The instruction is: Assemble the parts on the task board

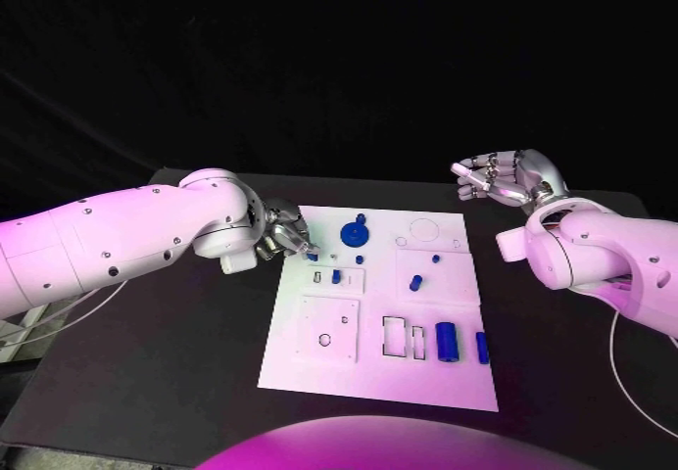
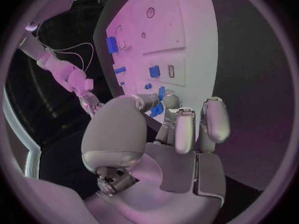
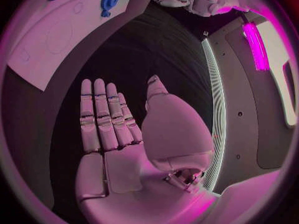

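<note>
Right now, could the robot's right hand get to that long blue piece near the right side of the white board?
Probably yes. The right hand is open and holds nothing, raised beyond the task board's far right corner. Nothing lies between it and the long blue piece.

board near edge: bare table (image 1: 169, 352) | far-left corner: left hand (image 1: 287, 235)

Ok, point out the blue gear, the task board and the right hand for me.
blue gear (image 1: 354, 234), head view, centre of its disc.
task board (image 1: 374, 377), head view, bare white near edge.
right hand (image 1: 511, 177), head view, middle of the palm.
</note>
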Motion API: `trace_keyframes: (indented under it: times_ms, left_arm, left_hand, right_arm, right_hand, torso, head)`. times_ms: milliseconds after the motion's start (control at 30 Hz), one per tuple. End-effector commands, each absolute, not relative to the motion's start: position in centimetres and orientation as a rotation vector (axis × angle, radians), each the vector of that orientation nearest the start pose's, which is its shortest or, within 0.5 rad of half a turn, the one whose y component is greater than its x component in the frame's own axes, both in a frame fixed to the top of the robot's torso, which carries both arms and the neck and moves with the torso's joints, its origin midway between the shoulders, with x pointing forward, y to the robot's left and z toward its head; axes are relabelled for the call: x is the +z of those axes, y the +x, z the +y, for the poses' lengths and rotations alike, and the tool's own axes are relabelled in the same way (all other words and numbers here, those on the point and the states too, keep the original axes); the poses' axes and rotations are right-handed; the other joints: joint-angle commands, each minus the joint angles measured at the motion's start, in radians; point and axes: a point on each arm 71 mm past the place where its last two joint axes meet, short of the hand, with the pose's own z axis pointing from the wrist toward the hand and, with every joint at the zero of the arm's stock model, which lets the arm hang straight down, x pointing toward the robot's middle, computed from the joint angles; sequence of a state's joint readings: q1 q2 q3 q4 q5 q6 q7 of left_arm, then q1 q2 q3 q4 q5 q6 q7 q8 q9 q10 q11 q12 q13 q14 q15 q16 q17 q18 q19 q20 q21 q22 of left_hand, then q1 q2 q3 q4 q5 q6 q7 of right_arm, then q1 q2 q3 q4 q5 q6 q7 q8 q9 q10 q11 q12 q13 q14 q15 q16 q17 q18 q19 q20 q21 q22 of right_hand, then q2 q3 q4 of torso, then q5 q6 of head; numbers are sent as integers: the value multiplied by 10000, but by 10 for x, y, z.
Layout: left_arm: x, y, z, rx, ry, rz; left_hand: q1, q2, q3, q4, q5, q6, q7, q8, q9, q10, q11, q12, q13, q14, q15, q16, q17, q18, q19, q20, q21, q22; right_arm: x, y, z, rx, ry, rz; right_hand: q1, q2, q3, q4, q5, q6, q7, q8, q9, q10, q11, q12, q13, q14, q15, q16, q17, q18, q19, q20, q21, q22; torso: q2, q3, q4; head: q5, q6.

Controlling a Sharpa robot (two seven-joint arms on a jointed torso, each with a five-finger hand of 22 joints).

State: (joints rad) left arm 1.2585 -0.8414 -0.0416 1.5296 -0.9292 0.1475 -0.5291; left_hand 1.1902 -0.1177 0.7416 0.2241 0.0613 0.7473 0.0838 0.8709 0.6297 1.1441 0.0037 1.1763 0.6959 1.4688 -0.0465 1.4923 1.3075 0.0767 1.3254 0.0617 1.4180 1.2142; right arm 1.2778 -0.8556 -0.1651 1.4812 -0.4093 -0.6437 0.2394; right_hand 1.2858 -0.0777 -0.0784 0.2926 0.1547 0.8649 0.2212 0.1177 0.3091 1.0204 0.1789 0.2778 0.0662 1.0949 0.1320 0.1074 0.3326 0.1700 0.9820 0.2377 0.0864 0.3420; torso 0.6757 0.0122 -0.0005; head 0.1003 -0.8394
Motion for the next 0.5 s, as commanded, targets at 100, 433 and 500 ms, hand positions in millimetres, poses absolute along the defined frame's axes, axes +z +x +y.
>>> trace_keyframes:
  times_ms: [100,433,500]
  left_arm:
    - [-200,479,209,-4879,-2462,22642]
    - [-209,469,200,-4908,-1685,22627]
    - [-211,468,199,-4913,-1514,22663]
  left_hand:
    - [-124,-51,1442,-1334,14,52,-68,97,267,138,-4,77,62,511,-71,77,894,3,123,-10,85,88]
    - [-173,-74,1511,-1331,9,83,-83,128,277,202,-18,100,90,525,-84,86,910,-7,160,-24,108,134]
    - [-173,-74,1511,-1331,9,83,-83,128,277,202,-18,100,90,525,-84,86,910,-7,160,-24,108,134]
  right_arm:
    - [-184,498,-242,10293,7669,14316]
    - [-186,497,-241,10299,7685,14367]
    - [-187,497,-241,10299,7690,14378]
  right_hand:
    - [32,92,-51,-10,20,47,223,-50,-10,-70,-19,66,-11,-60,-17,-53,-21,121,-60,17,-50,-13]
    - [34,93,-61,-12,18,48,223,-50,-11,-71,-19,68,-11,-60,-17,-55,-24,121,-60,17,-50,-18]
    - [34,93,-61,-12,18,48,223,-50,-11,-71,-19,68,-11,-60,-17,-55,-24,121,-60,17,-50,-18]
  torso:
    - [1,-3,4]
    - [17,-12,-2]
    - [18,-6,-5]
  head:
    - [53,-2]
    - [74,-26]
    - [88,-28]
